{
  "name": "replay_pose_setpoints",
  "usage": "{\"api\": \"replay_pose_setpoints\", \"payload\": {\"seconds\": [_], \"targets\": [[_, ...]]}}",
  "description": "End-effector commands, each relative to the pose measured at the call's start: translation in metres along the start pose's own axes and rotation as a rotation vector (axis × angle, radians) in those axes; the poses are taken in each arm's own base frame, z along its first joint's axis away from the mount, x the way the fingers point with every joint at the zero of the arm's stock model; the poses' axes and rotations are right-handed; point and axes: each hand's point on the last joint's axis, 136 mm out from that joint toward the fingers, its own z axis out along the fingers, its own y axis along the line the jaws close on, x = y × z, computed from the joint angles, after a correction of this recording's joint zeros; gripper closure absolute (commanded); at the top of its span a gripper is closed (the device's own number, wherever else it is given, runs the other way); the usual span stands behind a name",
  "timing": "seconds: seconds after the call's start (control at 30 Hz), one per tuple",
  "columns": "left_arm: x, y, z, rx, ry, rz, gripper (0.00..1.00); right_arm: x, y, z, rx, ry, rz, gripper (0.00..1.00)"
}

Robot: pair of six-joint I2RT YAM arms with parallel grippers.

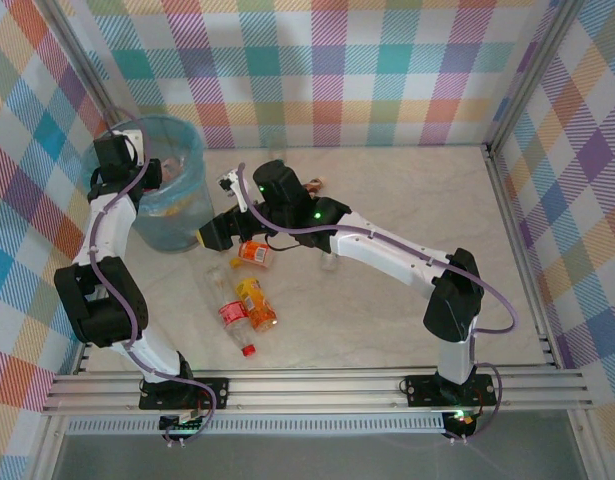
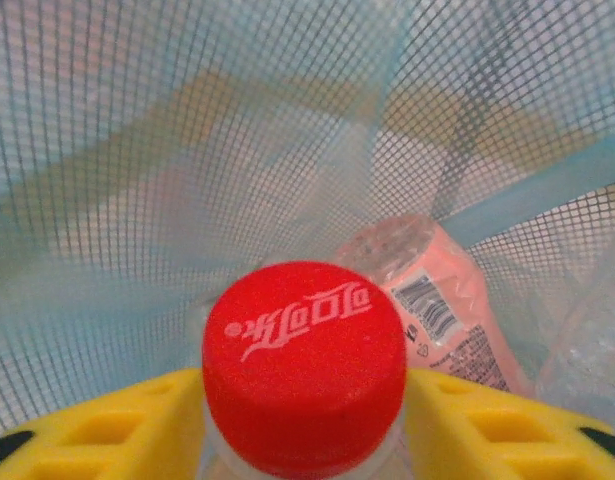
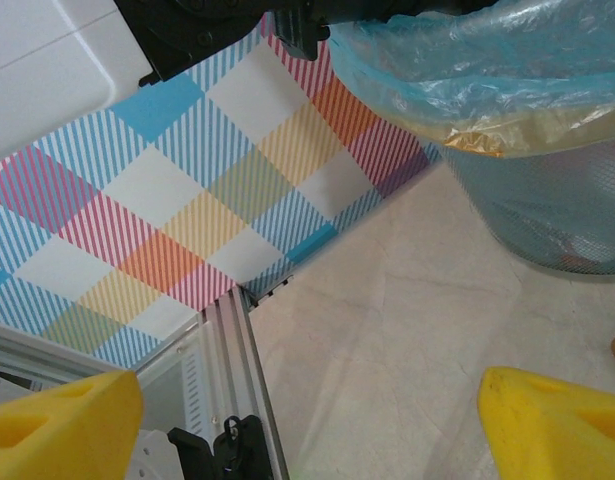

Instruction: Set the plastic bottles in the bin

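Note:
My left gripper (image 1: 147, 178) hangs inside the bin (image 1: 177, 232). A clear bottle with a red cap (image 2: 304, 360) stands between its yellow fingers (image 2: 107, 430), cap toward the camera. The cap hides where fingers and bottle meet. Below it a pink-labelled bottle (image 2: 437, 300) lies against the bin's mesh wall (image 2: 187, 120). My right gripper (image 1: 219, 232) hovers low beside the bin (image 3: 547, 200), open, with bare table between its fingers (image 3: 547, 420). On the table lie an orange bottle (image 1: 254, 253), another orange one (image 1: 255, 302), a red-labelled bottle (image 1: 234, 318) and a clear one (image 1: 217, 280).
Another small bottle (image 1: 312, 185) lies at the back behind the right wrist. Checked walls enclose the table on three sides. An aluminium rail (image 1: 317, 388) runs along the near edge, and a frame post (image 3: 237, 360) stands near the right gripper.

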Motion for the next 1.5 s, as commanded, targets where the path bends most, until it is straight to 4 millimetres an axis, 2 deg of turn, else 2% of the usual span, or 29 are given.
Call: {"api": "replay_pose_setpoints", "payload": {"seconds": [0.0,0.2,0.5,0.73,0.9,1.03,1.23,1.47], "targets": [[-0.008,-0.002,-0.009,0.023,0.032,-0.039,0.41,-0.015,0.014,-0.017,0.009,-0.032,-0.045,0.13],[-0.058,-0.002,-0.054,0.053,-0.056,-0.107,0.18,-0.033,0.014,-0.040,0.071,-0.086,-0.066,0.12],[-0.103,-0.009,-0.122,0.073,-0.195,-0.137,0.16,-0.047,0.003,-0.080,0.194,-0.140,-0.094,0.11],[-0.122,-0.015,-0.184,0.081,-0.283,-0.150,0.15,-0.041,-0.015,-0.100,0.295,-0.138,-0.085,0.11],[-0.120,-0.032,-0.227,0.147,-0.319,-0.152,0.14,-0.026,-0.024,-0.109,0.334,-0.125,-0.061,0.11],[-0.107,-0.048,-0.255,0.233,-0.312,-0.152,0.15,-0.007,-0.033,-0.111,0.362,-0.081,-0.030,0.11],[-0.072,-0.075,-0.294,0.396,-0.262,-0.158,0.16,0.027,-0.047,-0.109,0.380,-0.023,0.056,0.13],[-0.031,-0.111,-0.337,0.632,-0.238,-0.165,0.17,0.071,-0.065,-0.096,0.383,0.067,0.191,0.17]]}}
